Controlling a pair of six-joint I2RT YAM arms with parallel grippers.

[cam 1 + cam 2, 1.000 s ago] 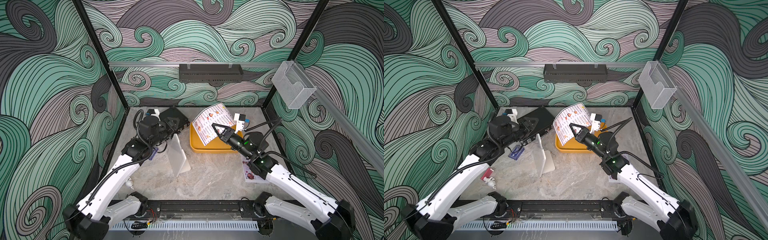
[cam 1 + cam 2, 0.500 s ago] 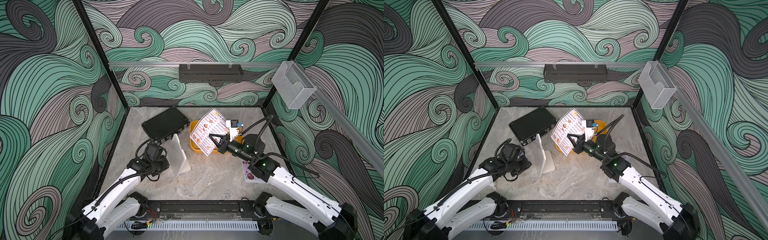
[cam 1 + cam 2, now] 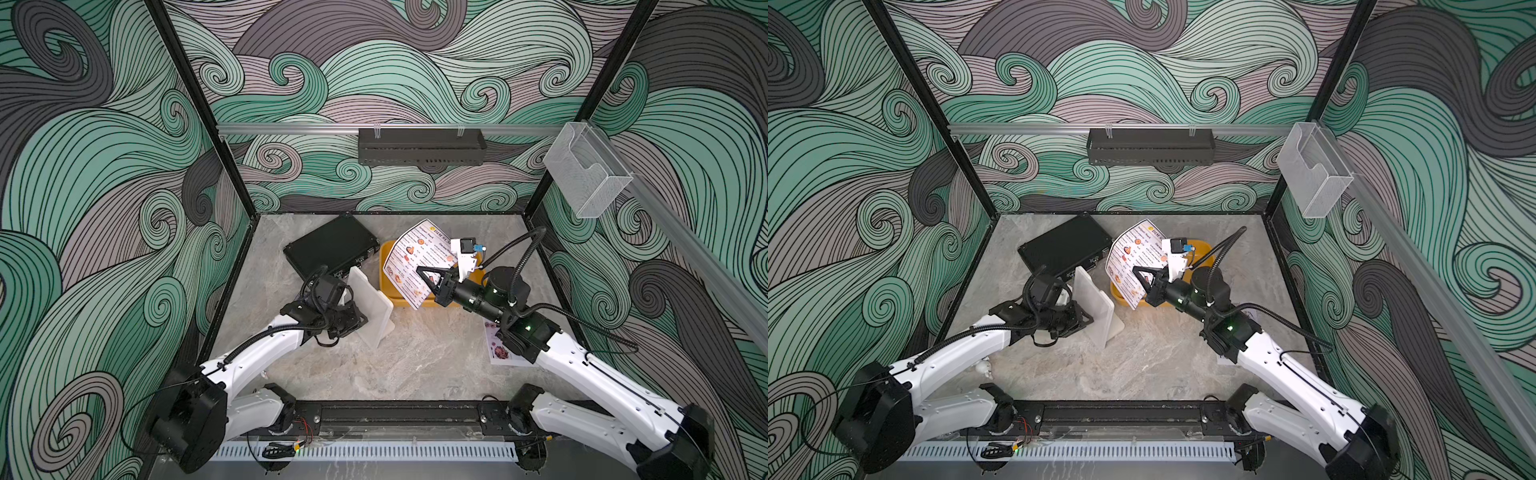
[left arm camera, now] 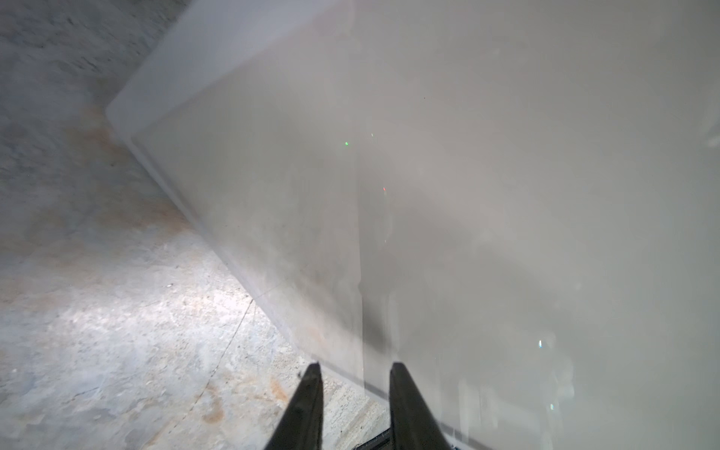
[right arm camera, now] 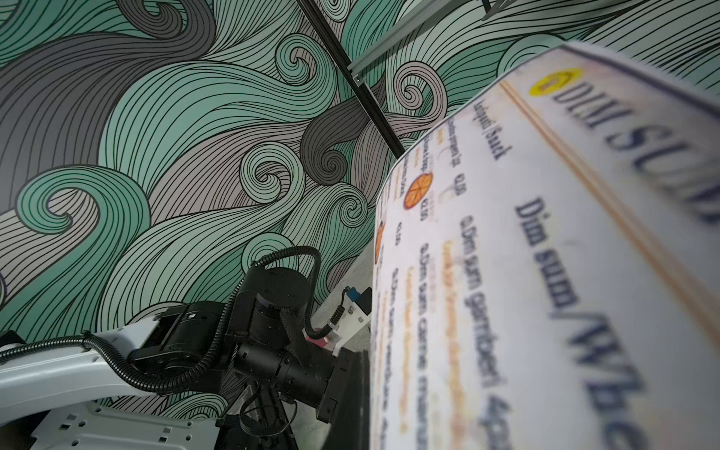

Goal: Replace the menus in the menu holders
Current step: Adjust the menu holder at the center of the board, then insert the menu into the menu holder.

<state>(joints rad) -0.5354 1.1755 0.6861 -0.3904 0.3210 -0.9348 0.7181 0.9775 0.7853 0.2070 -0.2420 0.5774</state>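
The menu holder (image 3: 374,307) is a clear slanted stand on the marble table, left of centre in both top views. My left gripper (image 3: 362,322) is at its left side. In the left wrist view its two black fingers (image 4: 313,389) straddle the holder's (image 4: 506,195) side edge and are part open. My right gripper (image 3: 420,272) is shut on the lower edge of the "DIM SUM INN" menu (image 3: 415,253), which it holds in the air, curled, above the tray. That menu (image 5: 545,253) fills the right half of the right wrist view. A pinkish menu (image 3: 496,347) lies flat under the right arm.
A yellow tray (image 3: 386,286) sits just right of the holder, under the held menu. A black case (image 3: 332,245) lies behind the holder. A black rack (image 3: 422,145) hangs on the back wall, and a clear box (image 3: 586,174) is on the right rail.
My left arm came from beside the black case down to the holder's left edge and its jaws narrowed. My right gripper kept the menu in about the same place, and the holder shifted slightly right.
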